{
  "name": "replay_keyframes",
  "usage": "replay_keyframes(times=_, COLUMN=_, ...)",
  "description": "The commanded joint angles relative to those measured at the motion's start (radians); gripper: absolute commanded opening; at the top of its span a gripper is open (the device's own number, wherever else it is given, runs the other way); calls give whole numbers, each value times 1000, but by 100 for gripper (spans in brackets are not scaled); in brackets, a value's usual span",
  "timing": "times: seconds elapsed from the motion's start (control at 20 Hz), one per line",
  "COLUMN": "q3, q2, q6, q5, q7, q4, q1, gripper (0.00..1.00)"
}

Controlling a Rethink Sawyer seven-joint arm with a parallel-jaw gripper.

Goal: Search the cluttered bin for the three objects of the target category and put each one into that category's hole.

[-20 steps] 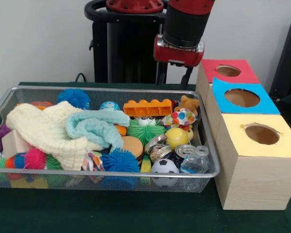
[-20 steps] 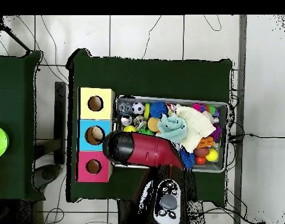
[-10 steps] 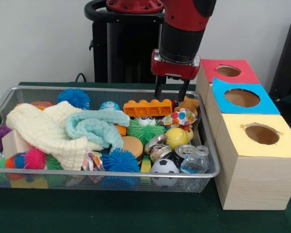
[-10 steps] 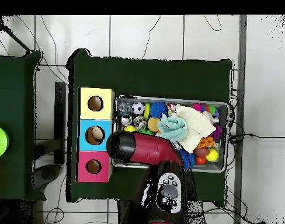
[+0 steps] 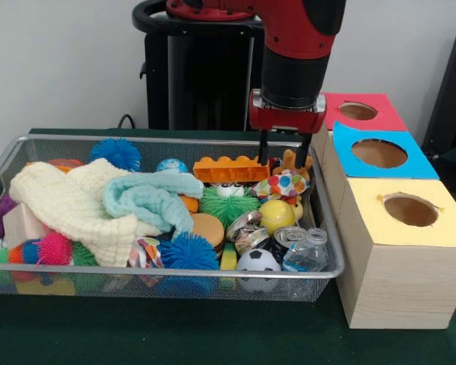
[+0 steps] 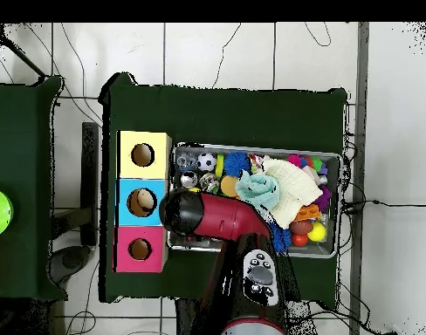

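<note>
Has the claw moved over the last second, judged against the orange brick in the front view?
Yes. The claw has come down: its open fingers now hang level with the orange brick, right beside the small teddy bear.

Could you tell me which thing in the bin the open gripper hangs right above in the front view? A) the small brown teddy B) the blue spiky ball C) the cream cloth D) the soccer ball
A: the gripper straddles the teddy at the bin's back corner by the boxes.
</note>
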Motion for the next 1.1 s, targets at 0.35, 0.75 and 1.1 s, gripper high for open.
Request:
replay_keyframes(times=0.35, q3=90, q2=65, q6=34, q5=19, q7=141, q4=-7, q1=-24, gripper=100)
replay_keyframes(times=0.75, q3=88, q2=93, q6=64, q5=18, q7=142, q4=-8, q1=-14, gripper=100)
replay_keyframes(times=1.1, q3=136, q2=130, q6=38, q5=20, q7=103, q4=18, q1=-49, gripper=100)
